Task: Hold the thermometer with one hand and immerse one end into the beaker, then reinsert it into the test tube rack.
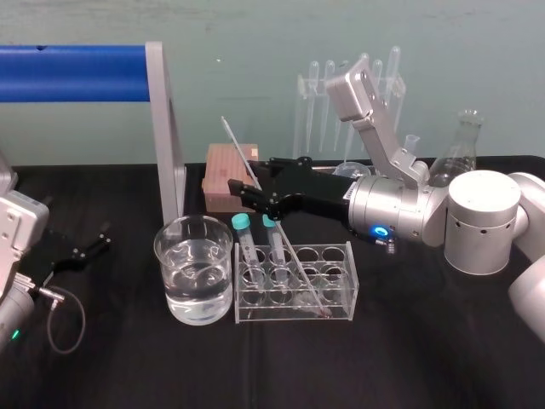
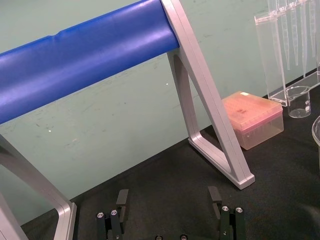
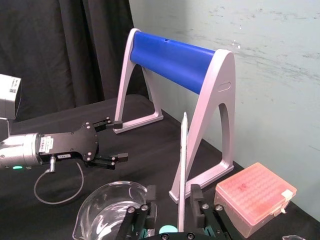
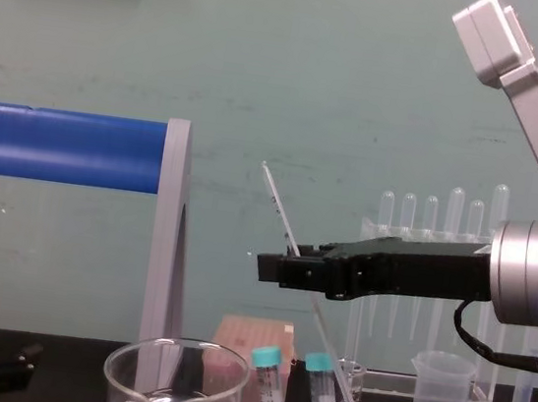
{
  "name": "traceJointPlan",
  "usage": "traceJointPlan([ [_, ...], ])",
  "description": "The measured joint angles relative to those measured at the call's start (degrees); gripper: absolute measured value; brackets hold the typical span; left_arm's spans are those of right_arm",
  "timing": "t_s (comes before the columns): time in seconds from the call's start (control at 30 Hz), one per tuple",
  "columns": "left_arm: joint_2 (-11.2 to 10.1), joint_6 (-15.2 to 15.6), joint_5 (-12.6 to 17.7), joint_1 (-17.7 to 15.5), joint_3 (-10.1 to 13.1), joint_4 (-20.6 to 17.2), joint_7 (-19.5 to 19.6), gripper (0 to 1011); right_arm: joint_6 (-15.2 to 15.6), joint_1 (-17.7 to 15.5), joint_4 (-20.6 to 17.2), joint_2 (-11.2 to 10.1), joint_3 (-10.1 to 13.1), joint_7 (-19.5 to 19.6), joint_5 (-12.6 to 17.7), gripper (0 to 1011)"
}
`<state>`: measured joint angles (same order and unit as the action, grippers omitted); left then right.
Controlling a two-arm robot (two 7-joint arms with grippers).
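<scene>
Two grippers on record.

Right gripper point(image 1: 243, 192): level above the test tube rack point(image 1: 336, 281), reaching toward the robot's left; fingers parted to either side of the thermometer point(image 1: 236, 145); rod close against one finger and clear of the other in the right wrist view; judged not yet clamped.

Left gripper point(image 1: 100, 239): low over the black surface point(image 1: 128, 358) at far left, well apart from the glassware; fingers open, nothing between them.

Thermometer: leaning in the rack, lower end down among the holes toward the rack's right, upper end slanting up and back past the fingers.

Beaker point(image 1: 170, 281): just beside the rack on its left, part-filled with clear liquid.

Two teal-capped tubes point(image 1: 243, 223): upright in the rack's left holes, close to the rod.

Step in hand, as judged: grasp, then lift.

To do well:
- close gently on the glass, centred so neither finger pushes the rod sideways;
- draw out along the rod's own slant, not straight up, to spare the rack hole and the tubes;
- clear the rack's top before swinging left;
- lower one end inside the beaker's rim without striking wall or bottom;
- keep the grip firm enough against slip, never crushing.
</scene>
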<state>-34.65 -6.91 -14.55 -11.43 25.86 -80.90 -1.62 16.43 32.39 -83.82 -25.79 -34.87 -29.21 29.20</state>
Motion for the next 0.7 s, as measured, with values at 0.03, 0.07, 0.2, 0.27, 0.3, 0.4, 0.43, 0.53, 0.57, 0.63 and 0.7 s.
traceJointPlan([
  [0.03, 0.0, 0.0, 0.0, 0.0, 0.0, 0.0, 0.0, 1008, 0.0, 0.0, 0.0, 0.0, 0.0, 0.0, 0.0, 424],
  [0.07, 0.0, 0.0, 0.0, 0.0, 0.0, 0.0, 0.0, 1008, 0.0, 0.0, 0.0, 0.0, 0.0, 0.0, 0.0, 405],
  [0.2, 0.0, 0.0, 0.0, 0.0, 0.0, 0.0, 0.0, 1008, 0.0, 0.0, 0.0, 0.0, 0.0, 0.0, 0.0, 281],
  [0.27, 0.0, 0.0, 0.0, 0.0, 0.0, 0.0, 0.0, 1008, 0.0, 0.0, 0.0, 0.0, 0.0, 0.0, 0.0, 224],
  [0.3, 0.0, 0.0, 0.0, 0.0, 0.0, 0.0, 0.0, 1008, 0.0, 0.0, 0.0, 0.0, 0.0, 0.0, 0.0, 188],
  [0.4, 0.0, 0.0, 0.0, 0.0, 0.0, 0.0, 0.0, 1008, 0.0, 0.0, 0.0, 0.0, 0.0, 0.0, 0.1, 91],
  [0.43, 0.0, 0.0, 0.0, 0.0, 0.0, 0.0, 0.0, 1008, 0.0, 0.0, 0.0, 0.0, 0.0, 0.0, 0.1, 75],
  [0.53, 0.0, 0.0, 0.0, 0.0, 0.0, 0.0, 0.0, 1008, 0.0, 0.0, 0.0, 0.0, 0.0, 0.0, 0.1, 56],
  [0.57, 0.0, 0.0, 0.0, 0.0, 0.0, 0.0, 0.0, 1008, 0.0, 0.0, 0.0, 0.0, 0.0, 0.0, 0.1, 56],
  [0.63, 0.0, 0.0, 0.0, 0.0, 0.0, 0.0, 0.0, 1008, 0.0, 0.0, 0.0, 0.0, 0.0, 0.0, 0.1, 55],
  [0.7, 0.0, 0.0, 0.0, 0.0, 0.0, 0.0, 0.0, 1008, 0.0, 0.0, 0.0, 0.0, 0.0, 0.0, 0.1, 56],
])
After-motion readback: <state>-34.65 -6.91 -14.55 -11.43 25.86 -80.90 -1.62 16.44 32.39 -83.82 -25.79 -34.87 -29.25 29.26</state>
